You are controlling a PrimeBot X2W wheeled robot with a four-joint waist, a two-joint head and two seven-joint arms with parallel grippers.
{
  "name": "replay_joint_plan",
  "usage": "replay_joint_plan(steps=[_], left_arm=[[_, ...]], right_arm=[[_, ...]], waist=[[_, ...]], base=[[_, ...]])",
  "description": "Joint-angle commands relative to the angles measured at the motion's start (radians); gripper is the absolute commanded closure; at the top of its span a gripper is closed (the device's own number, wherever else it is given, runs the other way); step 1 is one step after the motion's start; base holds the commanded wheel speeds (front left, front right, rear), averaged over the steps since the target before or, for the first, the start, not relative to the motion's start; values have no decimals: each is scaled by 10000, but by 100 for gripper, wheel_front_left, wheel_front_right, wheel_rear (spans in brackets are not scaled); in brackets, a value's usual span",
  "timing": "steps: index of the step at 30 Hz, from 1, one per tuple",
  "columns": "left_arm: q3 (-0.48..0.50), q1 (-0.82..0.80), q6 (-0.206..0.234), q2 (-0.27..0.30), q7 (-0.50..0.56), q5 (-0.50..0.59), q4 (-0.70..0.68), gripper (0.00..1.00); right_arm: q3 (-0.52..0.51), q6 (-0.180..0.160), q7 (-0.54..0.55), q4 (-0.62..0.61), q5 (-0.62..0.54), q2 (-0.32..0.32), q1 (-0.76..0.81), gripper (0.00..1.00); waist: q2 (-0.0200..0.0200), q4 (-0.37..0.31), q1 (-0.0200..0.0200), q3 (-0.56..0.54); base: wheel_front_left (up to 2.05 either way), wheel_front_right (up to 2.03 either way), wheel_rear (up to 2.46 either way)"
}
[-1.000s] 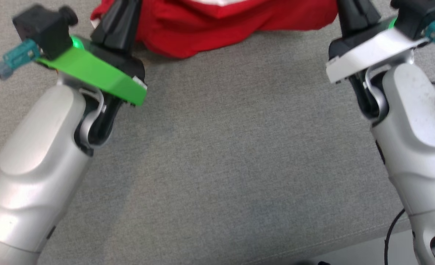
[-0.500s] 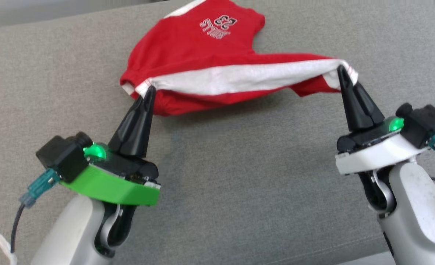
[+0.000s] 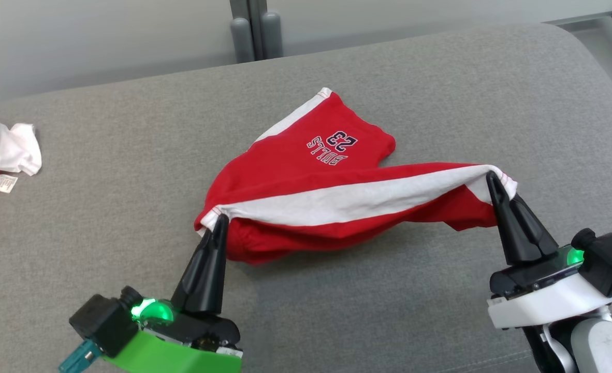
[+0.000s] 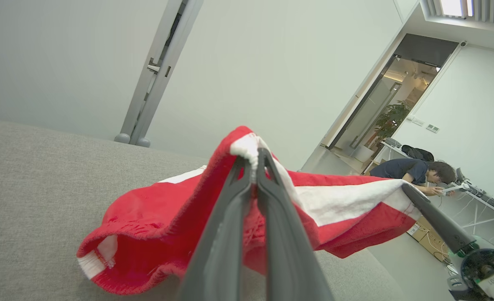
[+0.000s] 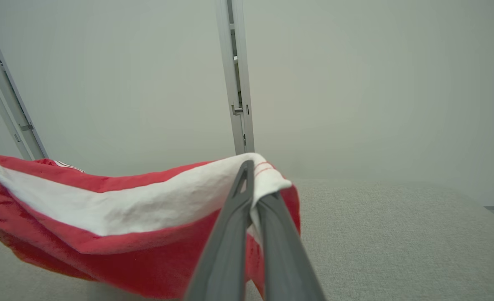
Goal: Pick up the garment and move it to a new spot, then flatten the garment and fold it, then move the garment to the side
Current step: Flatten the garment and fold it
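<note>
Your left gripper [image 3: 221, 218] is clenched on one end of the garment [image 3: 306, 171], a pair of red shorts with a white side band. Its two dark fingers are pressed together with a fold of white-edged cloth pinched at their tips. Your right gripper [image 3: 490, 176] is clenched on the other end of the same band in the same way, with cloth caught between its closed fingers. The white band [image 3: 347, 199] runs taut from one gripper to the other, and the red cloth beneath it sags. The wrist views show that stretched part raised off the grey upholstered bench [image 3: 389, 300]. The leg printed "BULLS 23" [image 3: 333, 146] lies flat on the bench beyond the band, about midway between the left and right edges and nearer the far edge than the near one. At the bench's left edge, well apart from the shorts, lies a small heap of red and white clothes [image 3: 3, 153]. Behind the far edge a grey post [image 3: 254, 31] stands against the pale wall. In the left wrist view a person [image 4: 414, 171] bends over a desk in the background.
</note>
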Motion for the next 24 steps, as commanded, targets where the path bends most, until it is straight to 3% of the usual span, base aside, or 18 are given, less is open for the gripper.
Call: replay_joint_plan(steps=[1,10,24], left_arm=[[-20,270,-35,-172,-6,-177,168,100],[-106,-14,-35,-781,-6,-685,1082,100],[74,-2312,-34,-1438,-5,-1696,3711,100]], right_arm=[[-95,-11,139,-19,-253,-48,90,100],[39,-11,558,1255,-97,-569,-1658,100],[2363,-11,1192,5620,401,-1926,-6821,100]], waist=[[-1,352,0,103],[-1,1157,0,1042],[-1,2104,0,2620]], base=[[0,0,0],[0,0,0],[0,0,0]])
